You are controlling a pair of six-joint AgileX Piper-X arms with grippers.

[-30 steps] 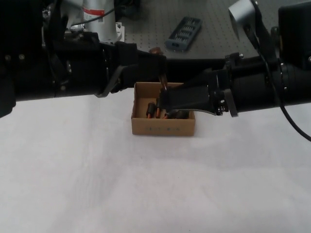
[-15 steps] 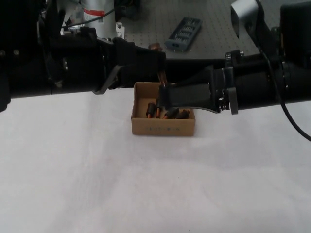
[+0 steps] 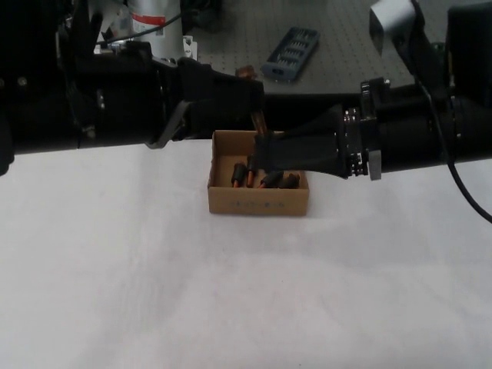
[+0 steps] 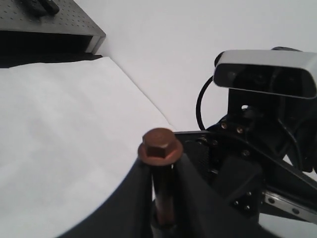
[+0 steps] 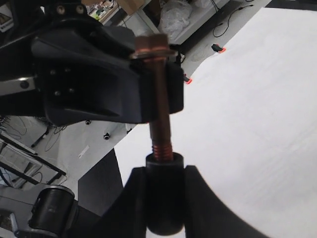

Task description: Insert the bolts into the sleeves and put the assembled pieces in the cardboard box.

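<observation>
Above the cardboard box, the left gripper is shut on a copper bolt that hangs head up. In the left wrist view the bolt stands between the left gripper's fingers. Just beneath it, the right gripper is shut on a black sleeve. In the right wrist view the sleeve sits between the right gripper's fingers, and the threaded tip of the bolt enters its top. Several assembled pieces lie in the box.
The box stands on a white cloth that covers the front of the bench. Behind it, a dark ribbed tray and a white cylinder with a red band sit on the perforated benchtop. Both arms span the bench's middle.
The right arm's wrist has shifted slightly to the right and its camera has risen a little. Bolt and sleeve stay together above the box.
</observation>
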